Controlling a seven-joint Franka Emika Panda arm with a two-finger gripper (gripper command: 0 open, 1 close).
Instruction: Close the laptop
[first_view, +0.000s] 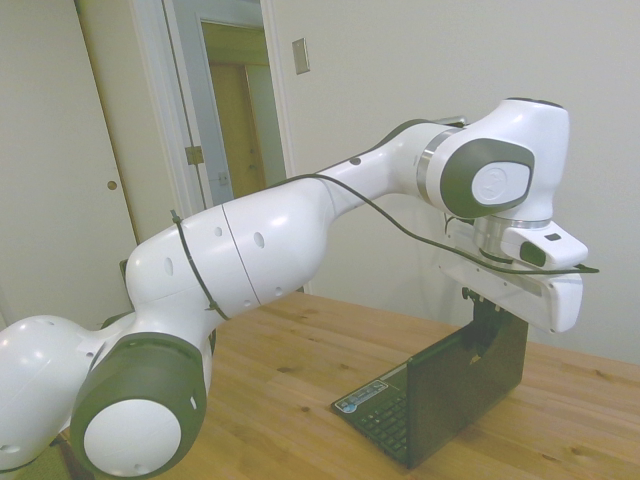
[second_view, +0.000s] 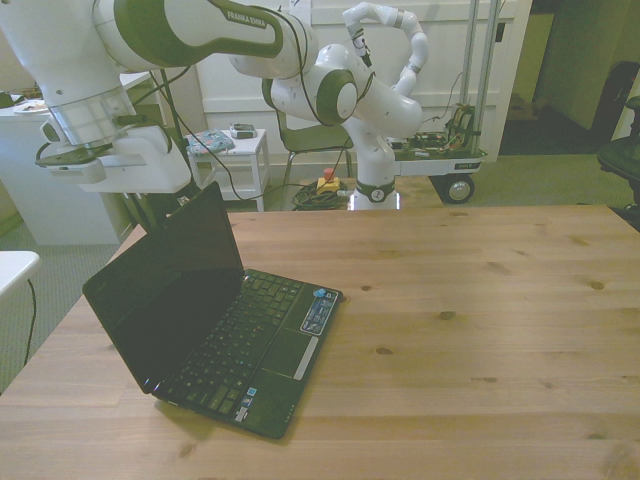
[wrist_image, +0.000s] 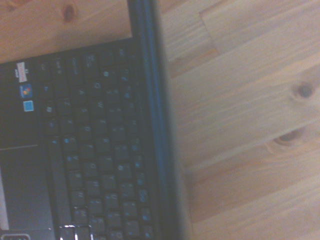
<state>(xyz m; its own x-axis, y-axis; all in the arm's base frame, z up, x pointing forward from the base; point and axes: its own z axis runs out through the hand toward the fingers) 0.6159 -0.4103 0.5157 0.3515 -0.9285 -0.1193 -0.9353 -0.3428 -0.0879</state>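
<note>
The laptop (second_view: 225, 340) stands open on the wooden table (second_view: 480, 300), toward the front view's left, its dark screen tilted back a little past upright. A blue-white sticker (second_view: 317, 314) sits on the palm rest. In the side view I see the glossy back of the laptop's lid (first_view: 465, 385). My gripper (first_view: 487, 308) hangs right at the lid's top edge, on its back side, and in the front view the gripper (second_view: 162, 207) is partly hidden behind the screen. The wrist view looks straight down on the keyboard (wrist_image: 95, 145) and the lid's top edge (wrist_image: 155, 125).
Bare wood stretches across the table to the front view's right of the laptop. Beyond the far edge stand a second white arm on a wheeled cart (second_view: 385, 90), a small white side table (second_view: 235, 150) and a white counter (second_view: 25, 190).
</note>
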